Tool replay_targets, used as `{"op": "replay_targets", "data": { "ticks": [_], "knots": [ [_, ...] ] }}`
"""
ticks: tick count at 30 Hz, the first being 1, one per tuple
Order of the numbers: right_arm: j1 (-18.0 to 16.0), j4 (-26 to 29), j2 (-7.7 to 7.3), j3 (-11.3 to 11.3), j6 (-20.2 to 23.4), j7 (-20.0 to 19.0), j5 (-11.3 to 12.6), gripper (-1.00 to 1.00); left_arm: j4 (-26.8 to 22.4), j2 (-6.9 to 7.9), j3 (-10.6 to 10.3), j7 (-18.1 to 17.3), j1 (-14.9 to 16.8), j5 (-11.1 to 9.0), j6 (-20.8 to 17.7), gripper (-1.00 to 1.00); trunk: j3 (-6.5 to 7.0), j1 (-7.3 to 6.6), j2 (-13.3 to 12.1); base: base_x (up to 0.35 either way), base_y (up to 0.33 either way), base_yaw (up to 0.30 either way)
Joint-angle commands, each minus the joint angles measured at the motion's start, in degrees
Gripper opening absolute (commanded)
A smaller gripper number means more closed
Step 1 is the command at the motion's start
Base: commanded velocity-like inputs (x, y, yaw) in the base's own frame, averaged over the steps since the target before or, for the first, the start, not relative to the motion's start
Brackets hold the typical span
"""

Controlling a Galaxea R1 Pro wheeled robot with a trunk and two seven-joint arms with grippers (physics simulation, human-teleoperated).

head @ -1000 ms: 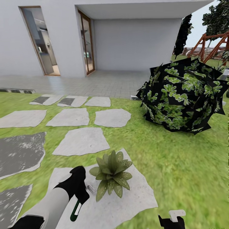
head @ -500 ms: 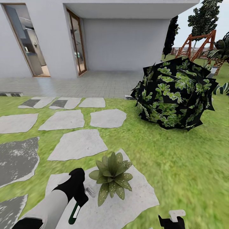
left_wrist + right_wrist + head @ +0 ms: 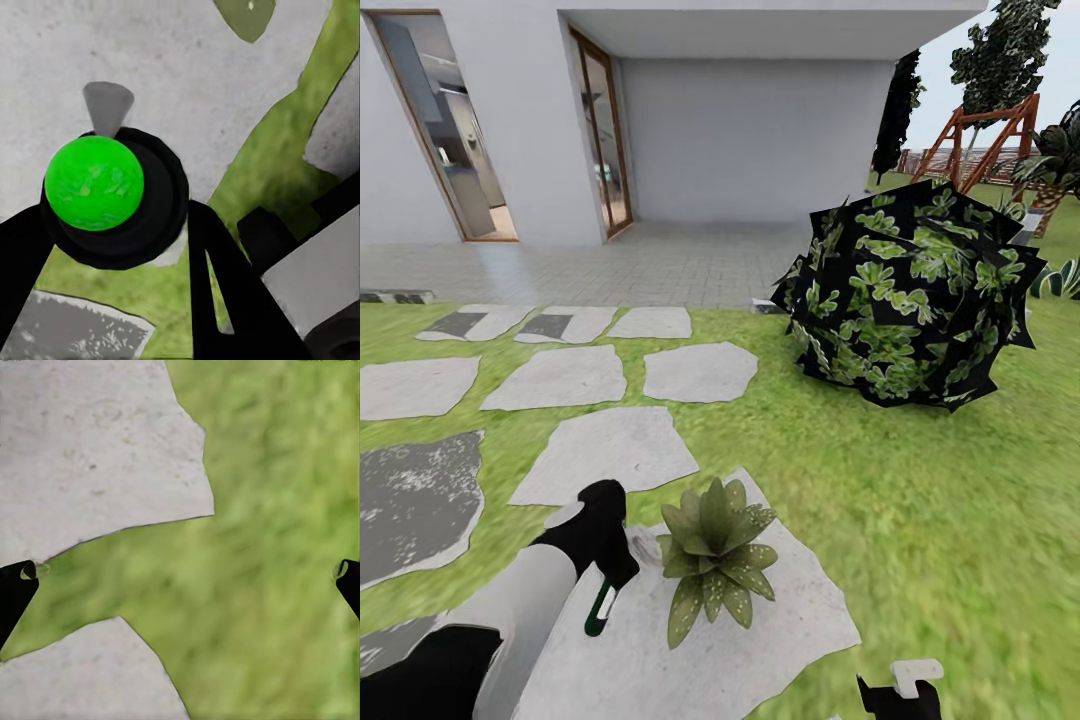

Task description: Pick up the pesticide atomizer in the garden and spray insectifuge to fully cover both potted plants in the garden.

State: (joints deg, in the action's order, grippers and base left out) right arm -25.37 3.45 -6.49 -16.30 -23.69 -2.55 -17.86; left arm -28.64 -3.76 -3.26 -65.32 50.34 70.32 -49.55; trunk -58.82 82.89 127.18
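Since spraying needs the nozzle aimed, your left pincer point(image 3: 598, 570), clamped on the atomizer point(image 3: 94, 182), hovers beside one potted plant point(image 3: 712, 555); right pincer point(image 3: 180, 577) apart.

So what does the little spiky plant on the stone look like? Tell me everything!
The potted plant is a small rosette of pointed green leaves with pale speckles, fanning upward and outward. Its pot is hidden under the leaves. It stands on a pale grey stepping slab in the lawn. The left gripper, holding a green-and-black atomizer, sits just beside it; I cannot tell whether they touch.
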Motion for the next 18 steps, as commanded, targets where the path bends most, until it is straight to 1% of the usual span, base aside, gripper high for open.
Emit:
{"op": "replay_targets", "data": {
  "ticks": [1, 2, 3, 4, 5, 6, 10, 18],
  "knots": [
    [-0.03, -0.03, -0.01, -0.49, -0.21, -0.27, -0.26, 1.0, -0.13, -0.07, -0.07, -1.71, 0.47, 2.05, -0.4, -1.0, -0.06, -0.01, 0.02, 0.0, 0.0, 0.0],
    [-0.03, -0.03, -0.01, -0.49, -0.21, -0.27, -0.27, 1.0, -0.29, -0.17, -0.08, -2.5, 0.63, 3.38, -0.39, -1.0, -0.06, -0.01, 0.02, 0.0, 0.0, 0.0],
    [-0.03, -0.02, -0.04, -0.49, -0.21, -0.27, -0.27, 1.0, -0.5, -0.33, -0.05, -3.87, 0.81, 5.6, -0.38, -1.0, -0.06, -0.01, 0.02, 0.0, 0.0, 0.0],
    [-0.03, -0.02, -0.06, -0.49, -0.22, -0.27, -0.26, 1.0, -0.58, -0.41, -0.03, -4.93, 0.94, 6.98, -0.38, -1.0, -0.06, -0.01, 0.02, 0.0, 0.0, 0.0],
    [-0.03, -0.02, -0.08, -0.49, -0.22, -0.27, -0.25, 1.0, -0.69, -0.49, 0.0, -7.2, 1.13, 8.93, -0.32, -1.0, -0.06, -0.01, 0.02, 0.0, 0.0, 0.0],
    [-0.03, -0.02, -0.09, -0.49, -0.22, -0.27, -0.26, 1.0, -0.77, -0.54, 0.0, -8.77, 1.2, 9.67, -0.29, -1.0, -0.06, -0.01, 0.02, 0.0, 0.0, 0.0],
    [-0.03, -0.07, -0.16, -0.49, -0.22, -0.27, -0.32, 1.0, -0.88, -0.94, 0.05, -10.77, 1.21, 10.35, -0.13, -1.0, -0.06, -0.01, 0.02, 0.0, 0.0, 0.0],
    [-0.03, -0.01, -0.13, -0.49, -0.22, -0.27, -0.27, 1.0, -0.69, -0.87, -0.07, -10.97, 0.66, 10.43, -0.15, -1.0, -0.06, -0.01, 0.02, 0.0, 0.0, 0.0]
  ]
}}
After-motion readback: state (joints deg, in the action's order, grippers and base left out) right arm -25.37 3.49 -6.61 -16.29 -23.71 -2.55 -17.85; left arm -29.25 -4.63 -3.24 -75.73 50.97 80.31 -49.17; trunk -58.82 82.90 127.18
